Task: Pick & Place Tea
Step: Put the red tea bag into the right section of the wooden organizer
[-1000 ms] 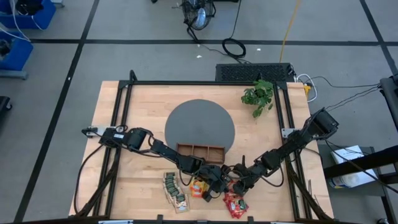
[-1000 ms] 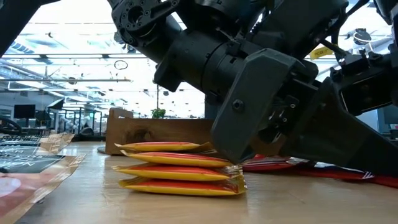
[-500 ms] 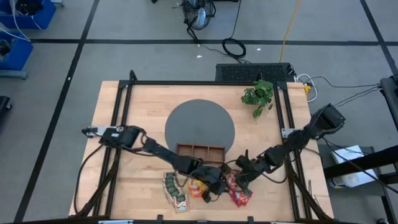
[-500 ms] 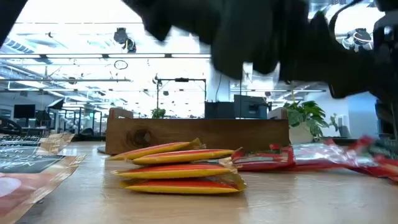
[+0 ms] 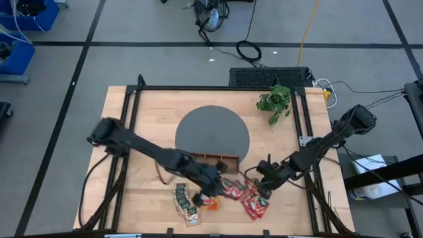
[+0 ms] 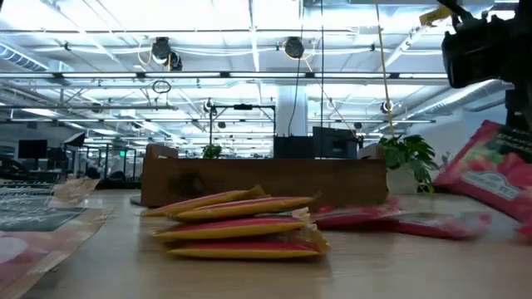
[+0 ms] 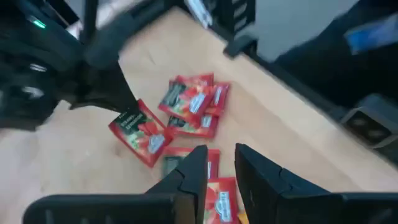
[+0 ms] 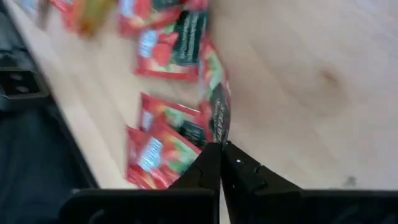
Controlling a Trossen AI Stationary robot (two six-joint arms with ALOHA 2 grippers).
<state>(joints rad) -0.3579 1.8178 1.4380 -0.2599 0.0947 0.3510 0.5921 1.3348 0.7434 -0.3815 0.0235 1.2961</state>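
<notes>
My right gripper (image 5: 263,188) is shut on one red tea sachet (image 6: 490,170) above the table's near right part. Other red sachets (image 5: 232,189) lie flat and scattered below it and also show in the left wrist view (image 7: 194,104). A stack of orange-yellow sachets (image 6: 237,226) lies in front of the wooden tray (image 5: 213,160). Dark green sachets (image 5: 186,201) lie near the front edge. My left gripper (image 7: 221,152) hangs open and empty above the red and orange sachets (image 5: 210,202). My right gripper pinches the red sachet by one short edge (image 8: 217,134) between its two fingertips (image 8: 208,155). The left wrist view shows the hold at the sachet's upper corner (image 7: 122,116). The sachet hangs tilted below the fingers, lifted clear of the table.
A dark round mat (image 5: 211,135) lies behind the tray. A small potted plant (image 5: 274,100) stands at the far right. Black frame rails (image 5: 132,119) run along the table's sides.
Both grippers have risen from the table. My left gripper has drawn back from the red sachets toward the table's left. My right gripper has taken a red sachet and lifted it clear, moving a little right. The red sachets now lie spread out more widely.
</notes>
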